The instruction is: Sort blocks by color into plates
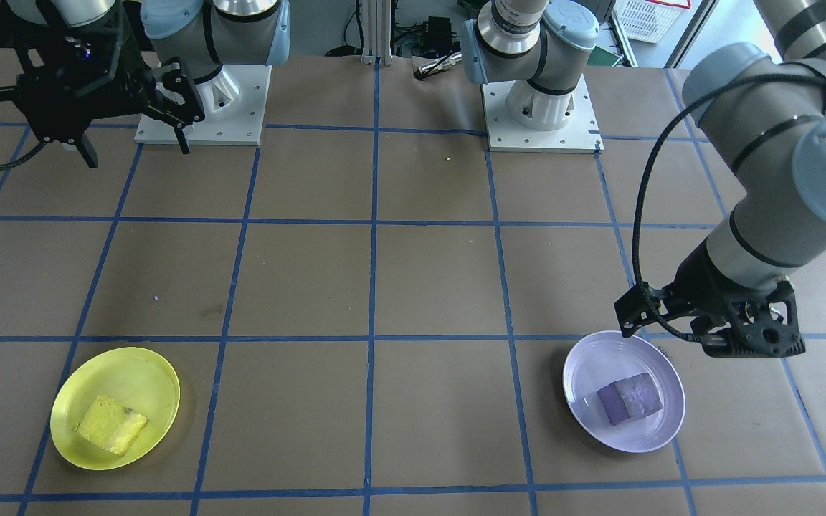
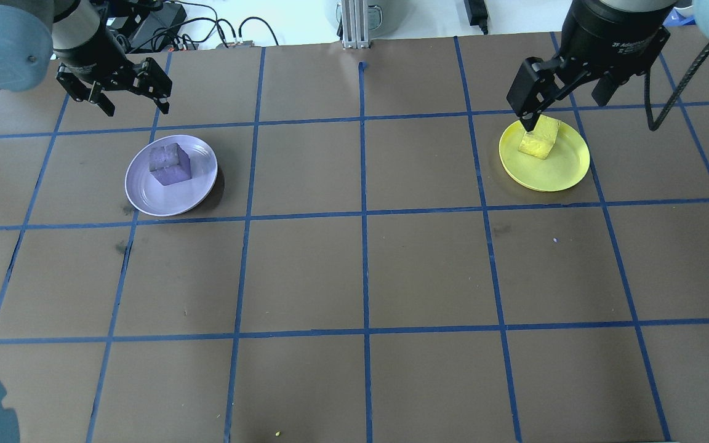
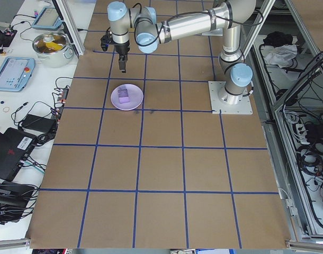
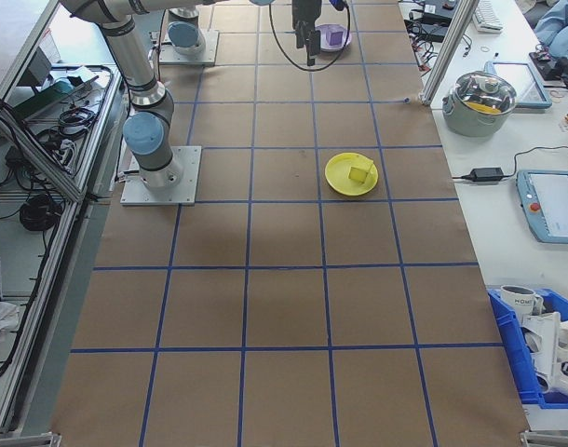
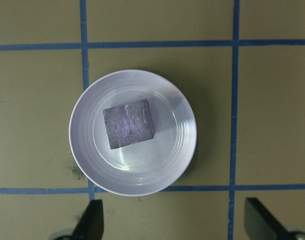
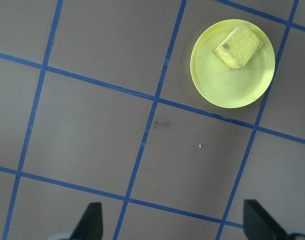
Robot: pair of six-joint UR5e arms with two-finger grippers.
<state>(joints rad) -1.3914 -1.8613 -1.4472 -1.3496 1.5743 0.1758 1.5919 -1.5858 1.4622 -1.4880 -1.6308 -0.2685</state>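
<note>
The purple block (image 5: pixel 128 123) is sitting in the lavender plate (image 5: pixel 82 150), mid-frame in the left wrist view. The yellow block (image 6: pixel 236 46) is sitting in the yellow plate (image 6: pixel 227 90), upper right in the right wrist view. Colors are matching, so sorting looks done. The left claw (image 5: pixel 175 220) and right claw (image 6: pixel 175 220) are gaping wide, carrying nothing. The blocks look rough and spongy; the plates look smooth, round and shiny on the brown tabletop (image 2: pixel 360 277).

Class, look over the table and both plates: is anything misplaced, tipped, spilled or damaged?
Nothing stands out. The yellow block lies in the yellow plate, and the purple block sits in the lavender plate. Both plates lie flat on the table, and both claws, left and right, are open and hold nothing.
</note>
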